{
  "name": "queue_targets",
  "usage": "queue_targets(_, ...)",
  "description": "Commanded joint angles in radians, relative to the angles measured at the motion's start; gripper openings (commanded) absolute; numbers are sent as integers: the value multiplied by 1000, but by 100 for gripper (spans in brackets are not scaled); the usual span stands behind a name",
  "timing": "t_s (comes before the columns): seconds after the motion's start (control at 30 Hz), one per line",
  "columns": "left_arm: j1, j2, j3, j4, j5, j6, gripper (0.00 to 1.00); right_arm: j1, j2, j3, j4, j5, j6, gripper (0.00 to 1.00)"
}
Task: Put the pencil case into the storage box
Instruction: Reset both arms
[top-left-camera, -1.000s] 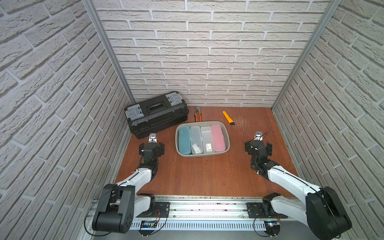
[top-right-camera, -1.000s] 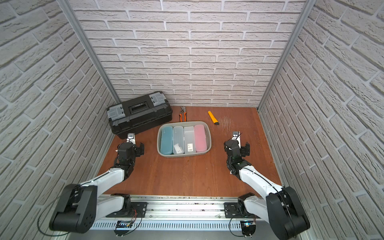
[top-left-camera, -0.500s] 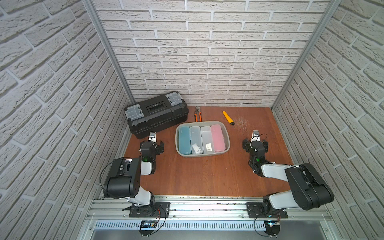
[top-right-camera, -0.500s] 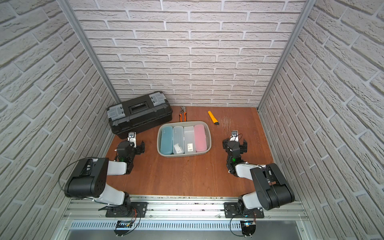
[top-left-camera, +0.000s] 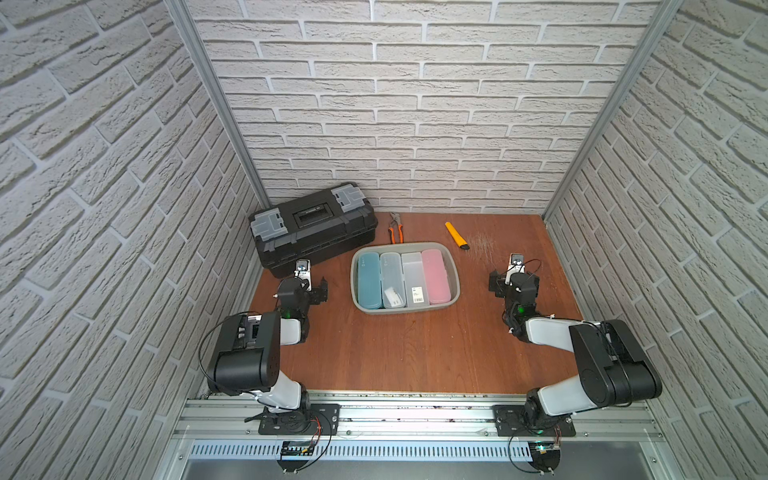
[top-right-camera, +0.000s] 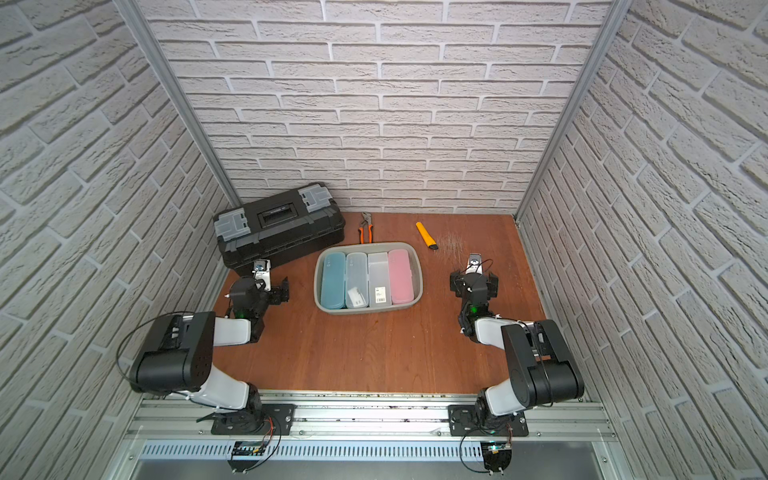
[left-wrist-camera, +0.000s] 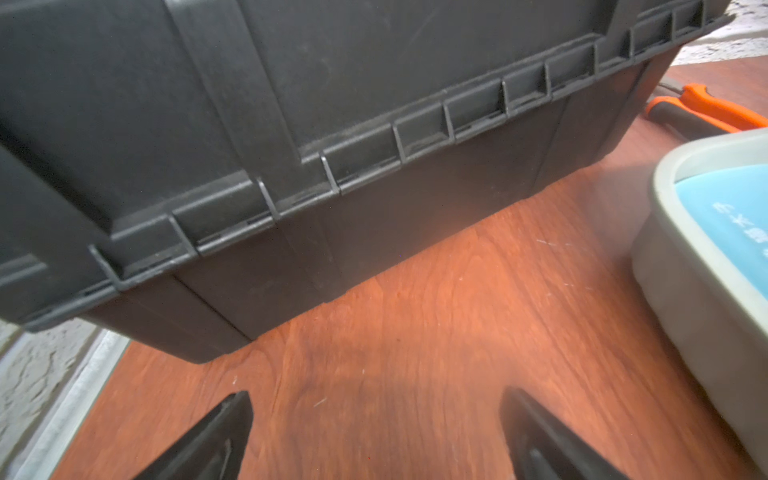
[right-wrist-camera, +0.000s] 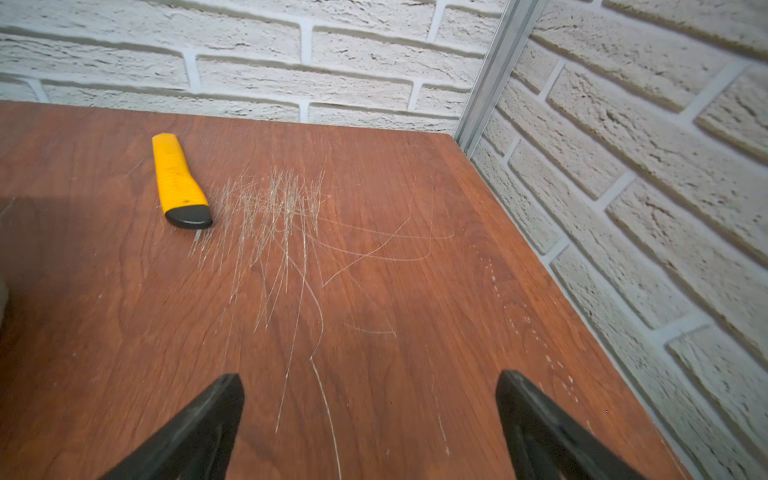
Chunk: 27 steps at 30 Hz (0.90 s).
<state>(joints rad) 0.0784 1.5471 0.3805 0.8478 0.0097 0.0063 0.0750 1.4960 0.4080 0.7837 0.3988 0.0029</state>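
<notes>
Four pencil cases lie flat, side by side, in the storage box (top-left-camera: 405, 310) and fill it across. From my left side to my right: blue pencil case (top-left-camera: 369, 280), clear pencil case (top-left-camera: 391, 279), white pencil case (top-left-camera: 413, 279) with a barcode label, pink pencil case (top-left-camera: 435, 276). Both top views show this. The box sits mid-table on the brown table (top-left-camera: 415, 353), toward the back.

My left gripper (left-wrist-camera: 375, 395) is low over bare wood, jaws wide apart, empty. It faces the side wall of the black toolbox (left-wrist-camera: 332, 104). The box's corner with the blue case is at the edge of that wrist view.

My right gripper (right-wrist-camera: 369, 374) also has its jaws wide apart and is empty, over scratched wood. It points toward the yellow utility knife (right-wrist-camera: 178, 183) and the back corner.

The grippers are well apart from the box, one on each side. Orange-handled pliers (top-left-camera: 395, 230) lie just beyond the box's far rim, beside the toolbox. The knife lies near the box's far right corner, not touching it.
</notes>
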Motion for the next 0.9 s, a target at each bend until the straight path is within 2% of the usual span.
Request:
queue_targets(0.0, 6, 4, 17, 14, 19, -6, 98, 6, 64, -81, 255, -60, -31, 99)
queue_targets(0.03, 6, 4, 17, 13, 20, -5, 98, 8, 61, -81, 252, -59, -32, 99)
queue_targets(0.1, 6, 4, 17, 13, 19, -6, 98, 4, 11, -42, 96, -65, -6, 99)
queue_targets(0.17, 6, 4, 17, 13, 19, -6, 98, 0, 42, -52, 167, -58, -17, 99)
queue_targets(0.23, 7, 4, 17, 13, 20, -6, 98, -3, 15, -39, 101, -64, -3, 99)
queue_targets(0.87, 18, 5, 21, 9, 39, -11, 99, -11, 21, -36, 101, -78, -3, 99)
